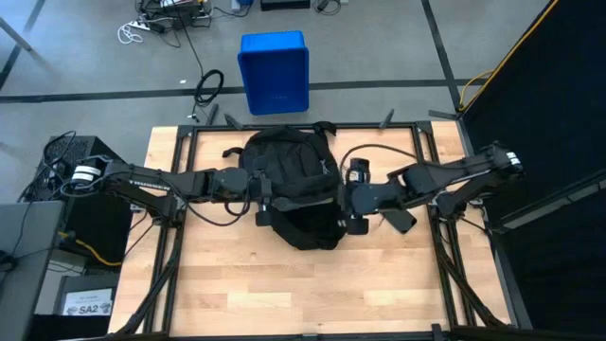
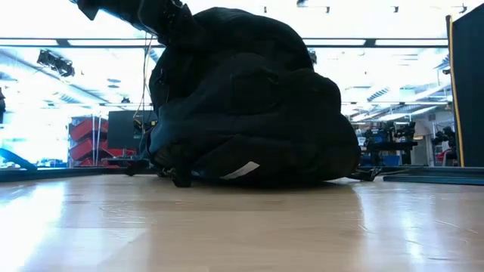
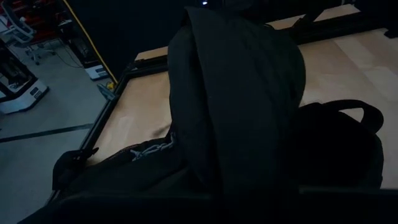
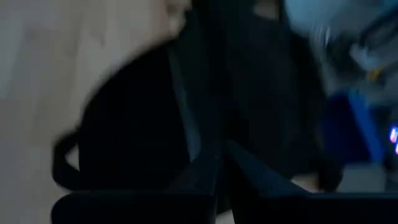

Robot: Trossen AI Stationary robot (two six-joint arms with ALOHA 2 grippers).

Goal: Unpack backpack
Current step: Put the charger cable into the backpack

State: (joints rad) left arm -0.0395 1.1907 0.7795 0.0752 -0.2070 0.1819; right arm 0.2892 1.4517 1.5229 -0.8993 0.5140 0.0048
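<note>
I've got the backpack (image 1: 292,186) mid-table, slumped between both grippers. Left gripper (image 1: 262,194) is pressed shut against its near flank, right gripper (image 1: 347,210) shut at the opposite side; whether either pinches fabric, I can't tell. My worry: pulling on loose cloth drags the whole bag instead of opening it.

Both arms stretched inward, level; left gripper (image 1: 268,196) fingers closed; right gripper (image 1: 343,201) fingers apparently closed too.

white label (image 1: 88,305) reading "sa2", on the equipment beside the table's left edge
</note>
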